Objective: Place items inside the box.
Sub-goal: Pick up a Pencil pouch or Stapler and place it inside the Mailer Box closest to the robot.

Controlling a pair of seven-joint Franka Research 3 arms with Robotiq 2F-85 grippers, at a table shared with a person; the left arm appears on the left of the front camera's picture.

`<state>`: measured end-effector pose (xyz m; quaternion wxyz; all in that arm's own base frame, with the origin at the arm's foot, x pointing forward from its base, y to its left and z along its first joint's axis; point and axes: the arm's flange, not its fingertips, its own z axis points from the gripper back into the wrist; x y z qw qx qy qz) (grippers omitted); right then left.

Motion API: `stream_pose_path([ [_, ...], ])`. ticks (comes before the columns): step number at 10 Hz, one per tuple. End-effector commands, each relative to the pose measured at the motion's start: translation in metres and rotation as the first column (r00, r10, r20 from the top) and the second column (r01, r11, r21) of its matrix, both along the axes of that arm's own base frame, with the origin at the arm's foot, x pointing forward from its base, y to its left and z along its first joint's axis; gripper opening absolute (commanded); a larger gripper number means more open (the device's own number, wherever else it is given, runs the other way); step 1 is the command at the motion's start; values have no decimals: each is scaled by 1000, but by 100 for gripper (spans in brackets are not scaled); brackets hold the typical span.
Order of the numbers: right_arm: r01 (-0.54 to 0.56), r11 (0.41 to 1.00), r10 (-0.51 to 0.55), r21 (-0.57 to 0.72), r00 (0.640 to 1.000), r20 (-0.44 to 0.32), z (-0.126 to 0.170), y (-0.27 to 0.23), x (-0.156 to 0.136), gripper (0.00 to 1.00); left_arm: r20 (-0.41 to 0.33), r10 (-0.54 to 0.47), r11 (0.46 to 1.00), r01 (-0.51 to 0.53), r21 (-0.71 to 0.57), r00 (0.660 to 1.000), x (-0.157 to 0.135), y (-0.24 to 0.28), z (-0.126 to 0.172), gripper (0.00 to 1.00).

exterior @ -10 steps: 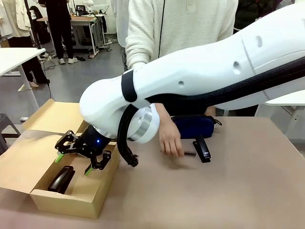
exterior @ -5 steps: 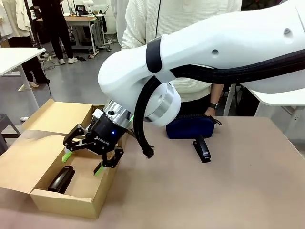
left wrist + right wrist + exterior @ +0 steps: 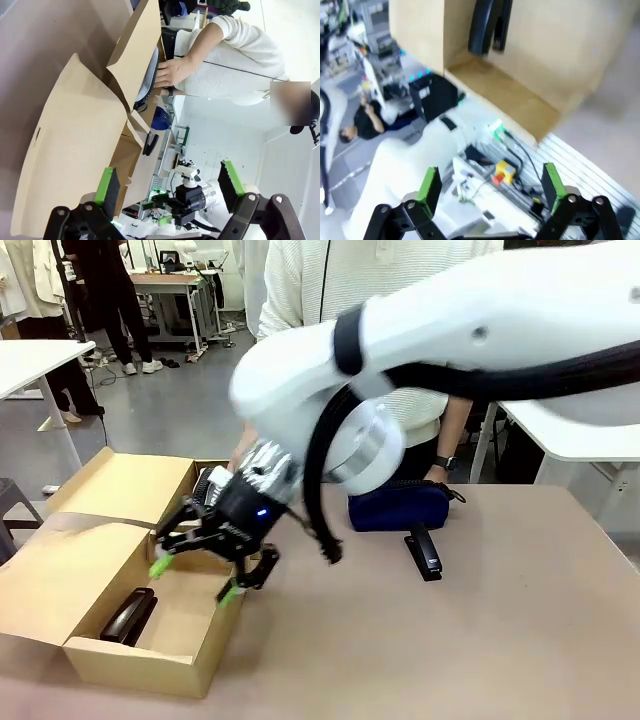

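The left gripper (image 3: 170, 185) is seen in its wrist view with its jaws spread wide and nothing held. At the near left of the table (image 3: 480, 640) the cardboard box (image 3: 140, 665) is set open, and one black stapler (image 3: 128, 615) is laid in its near-left corner. Over the box's right side the right gripper (image 3: 194, 580) is held, jaws fully apart and empty. Right of centre, the navy zip pouch (image 3: 400, 508) is placed toward the far edge, with the second stapler (image 3: 424, 552) just on its near side.

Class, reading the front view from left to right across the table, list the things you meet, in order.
Black stapler lying in the box → right gripper → navy pouch.
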<state>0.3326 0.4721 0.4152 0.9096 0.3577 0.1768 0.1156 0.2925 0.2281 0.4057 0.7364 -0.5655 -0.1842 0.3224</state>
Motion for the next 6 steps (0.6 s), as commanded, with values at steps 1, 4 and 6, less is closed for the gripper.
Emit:
stream_pose_path([
  [1,-31,997,30,65,999,12,44,-125,-13,100,15,-16,1000,16,8,1000,-2,0,0,100],
  [4,381,897,-411,223,906,103,54,-243,-38,100,15,-16,1000,16,8,1000,-2,0,0,100],
  [6,235,952,-248,197,968,44,66,-223,-13,100,15,-16,1000,16,8,1000,-2,0,0,100],
])
